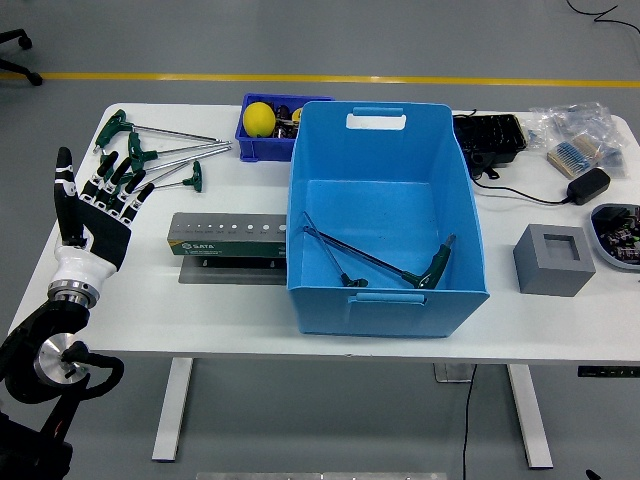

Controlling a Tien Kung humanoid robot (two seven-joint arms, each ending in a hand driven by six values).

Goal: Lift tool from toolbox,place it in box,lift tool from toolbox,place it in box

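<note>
My left hand [100, 205] hovers over the table's left edge with its fingers spread, holding nothing. Just beyond its fingertips lie several green T-handle hex keys [160, 150] on the white table. A grey and green tool holder [226, 238] with a row of holes sits to the right of the hand. The big blue box [385, 215] stands in the middle and holds two green-handled tools [385, 264] on its floor. My right hand does not show.
A small blue bin [268, 125] with a yellow ball stands behind the box. A grey foam block [553, 259], a black charger with cable [588, 185], plastic bags and a tray of parts lie on the right side.
</note>
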